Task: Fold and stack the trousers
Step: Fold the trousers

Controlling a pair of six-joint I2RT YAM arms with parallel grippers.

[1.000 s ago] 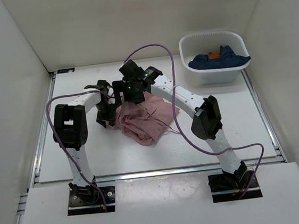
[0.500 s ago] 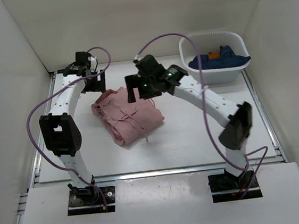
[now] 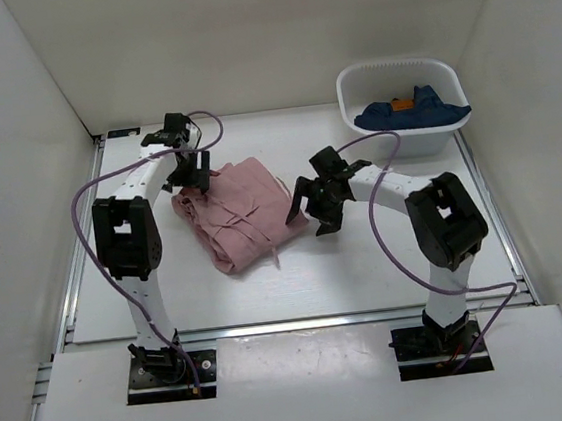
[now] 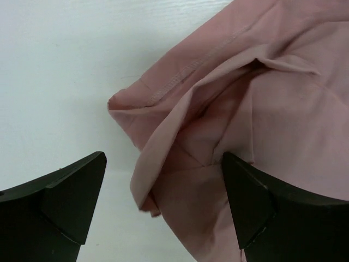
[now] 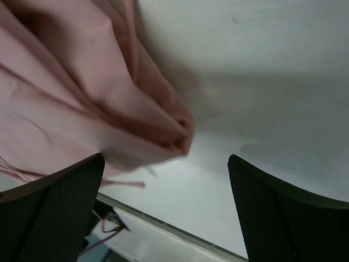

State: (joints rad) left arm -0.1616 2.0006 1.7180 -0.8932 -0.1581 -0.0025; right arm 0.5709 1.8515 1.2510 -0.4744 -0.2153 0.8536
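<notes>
Trousers (image 3: 241, 213) roughly folded on table (image 3: 397, 259), left of centre. Left gripper (image 3: 190, 171) at their far-left corner, right gripper (image 3: 317, 205) just beside right edge; both wide open, empty. Fold looks near done; next: regrasp an edge to tidy/stack.

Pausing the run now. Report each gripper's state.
Left gripper: open, holding nothing, over a corner of the trousers.
Right gripper: open, holding nothing, at the trousers' right edge.
</notes>
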